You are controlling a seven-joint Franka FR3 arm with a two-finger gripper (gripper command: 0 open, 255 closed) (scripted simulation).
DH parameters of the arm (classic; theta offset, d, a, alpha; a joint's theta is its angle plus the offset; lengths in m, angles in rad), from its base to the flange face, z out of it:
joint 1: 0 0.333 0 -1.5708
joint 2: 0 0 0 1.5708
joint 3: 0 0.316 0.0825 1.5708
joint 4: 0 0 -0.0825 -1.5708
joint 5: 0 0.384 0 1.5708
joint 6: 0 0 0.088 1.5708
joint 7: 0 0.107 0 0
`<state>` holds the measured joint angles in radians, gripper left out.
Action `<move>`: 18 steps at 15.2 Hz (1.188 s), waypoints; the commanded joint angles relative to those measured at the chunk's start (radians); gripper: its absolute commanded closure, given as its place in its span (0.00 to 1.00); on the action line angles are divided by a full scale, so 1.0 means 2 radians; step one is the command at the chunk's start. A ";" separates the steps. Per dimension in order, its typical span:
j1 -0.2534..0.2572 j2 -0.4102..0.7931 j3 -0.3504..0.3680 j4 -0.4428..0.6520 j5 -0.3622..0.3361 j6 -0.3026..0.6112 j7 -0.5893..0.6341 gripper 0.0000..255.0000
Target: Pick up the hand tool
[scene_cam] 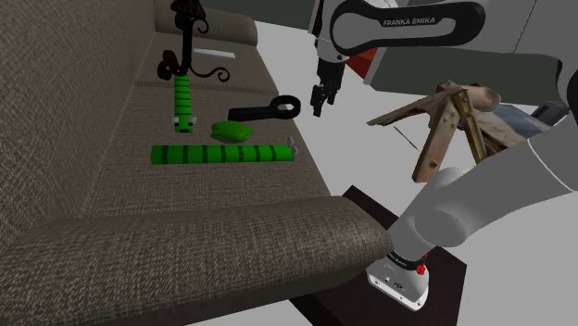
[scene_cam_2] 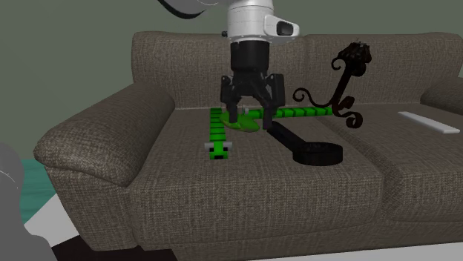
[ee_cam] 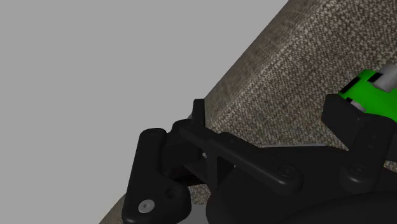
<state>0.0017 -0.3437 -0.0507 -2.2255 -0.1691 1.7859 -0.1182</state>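
A brown sofa takes up most of the room, and its seat cushion serves as the work surface. Nearly everything lies flat there because the cushion is broad and soft enough to keep things from rolling. The arm reaches in from the shoulder view's right. Its gripper hangs above the seat's front edge with the fingers spread wide and nothing between them. We read this as a waiting pose ahead of a descent.

Two green bars lie in an L across the cushion. Far back by the backrest stands a curly black ornament.

We take the tool to be the black handle with a ring end. It lies flat between the bars, and in the shoulder view its ring points right, towards the gripper and close to it. That slim handle probably offers the better grip, since the ring looks too wide. A small green lump sits just beside the handle, close enough to get in the way.
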 commanded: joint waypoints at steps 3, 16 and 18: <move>0.002 0.078 -0.002 0.045 -0.011 0.035 -0.021 0.00; 0.005 0.294 0.001 0.223 -0.039 0.081 -0.073 0.00; 0.005 0.298 0.000 0.216 -0.040 0.092 -0.071 0.00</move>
<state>0.0119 0.2462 -0.0500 -1.7882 -0.2476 1.9587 -0.2618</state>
